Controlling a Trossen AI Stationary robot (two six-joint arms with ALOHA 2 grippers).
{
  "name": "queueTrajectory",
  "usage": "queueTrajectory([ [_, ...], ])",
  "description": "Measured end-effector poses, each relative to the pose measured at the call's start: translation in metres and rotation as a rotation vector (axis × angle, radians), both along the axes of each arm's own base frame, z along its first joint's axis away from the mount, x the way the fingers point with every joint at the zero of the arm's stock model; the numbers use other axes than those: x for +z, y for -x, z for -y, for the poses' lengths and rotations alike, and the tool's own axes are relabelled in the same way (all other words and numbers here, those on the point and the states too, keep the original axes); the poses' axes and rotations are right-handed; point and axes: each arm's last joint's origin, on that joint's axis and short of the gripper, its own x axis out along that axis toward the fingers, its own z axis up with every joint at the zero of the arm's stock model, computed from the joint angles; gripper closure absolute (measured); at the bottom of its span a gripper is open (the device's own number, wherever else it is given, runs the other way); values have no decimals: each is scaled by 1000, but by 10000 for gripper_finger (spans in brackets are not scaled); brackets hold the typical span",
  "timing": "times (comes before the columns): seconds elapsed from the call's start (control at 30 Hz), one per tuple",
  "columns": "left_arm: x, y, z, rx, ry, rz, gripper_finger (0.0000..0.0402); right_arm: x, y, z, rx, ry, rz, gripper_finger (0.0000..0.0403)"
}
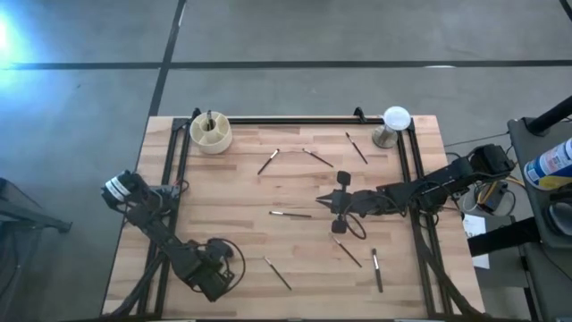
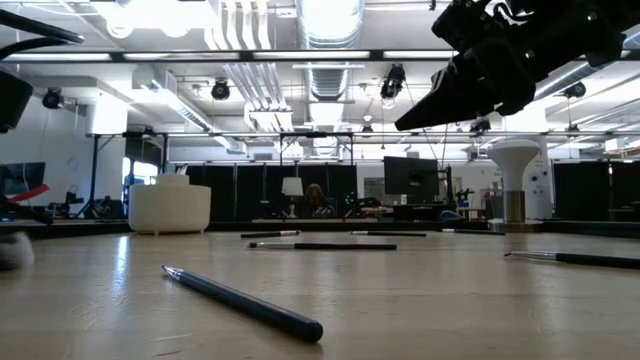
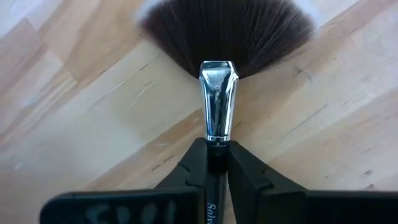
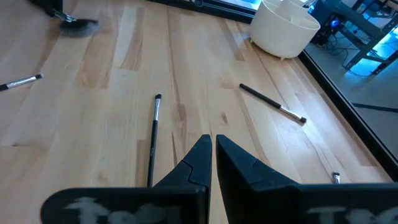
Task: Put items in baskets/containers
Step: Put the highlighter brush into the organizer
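1. The fan brush (image 3: 217, 102) is well apart from the cup (image 1: 211, 134), out over the near left part of the table (image 1: 232, 206). The left gripper (image 3: 216, 152) is clenched on its dark handle just below the metal ferrule.
2. Step in hand, as I judge it: the grasp is made and the carry is to come. I cannot tell whether the brush is lifted off the wood.
3. The next move calls for raising the brush, tilting it handle-down and lowering it into a free compartment. One stick already stands in the cup.
4. Loose brushes (image 1: 290, 214) lie to the right of the path from brush to cup, so travel high.
5. A black rail (image 1: 295, 120) runs just behind the cup, with a white dome (image 1: 396, 117) far along it.
6. The right gripper (image 4: 213, 146) is closed and empty, well apart from the cup.
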Motion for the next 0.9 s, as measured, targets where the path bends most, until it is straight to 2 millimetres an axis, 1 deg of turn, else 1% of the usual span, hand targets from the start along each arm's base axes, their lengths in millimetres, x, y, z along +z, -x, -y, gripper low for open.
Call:
queueTrajectory([
  [0.13, 10, 4, -7, -30, -46, 28, 372, 0, 0, 0, 2, 5, 2, 385],
  [0.23, 30, 6, -14, -32, -80, 133, 370, 1, -1, 0, 7, 14, 10, 385],
  [0.3, 37, 10, -21, -37, -136, 182, 369, 2, -1, 0, 8, 15, 15, 385],
  [0.4, 51, 11, -29, -70, -215, 327, 369, 2, -1, 0, 10, 18, 15, 385],
  [0.47, 57, 11, -35, -110, -306, 438, 369, 2, -1, 0, 10, 19, 15, 385],
  [0.63, 61, 12, -47, -182, -490, 671, 369, 2, -1, 0, 10, 19, 15, 385],
  [0.77, 60, 14, -54, -226, -629, 840, 369, 2, -1, 0, 15, 29, 13, 385],
  [0.9, 51, 18, -67, -242, -716, 939, 369, 2, -1, 0, 17, 33, 19, 385],
])
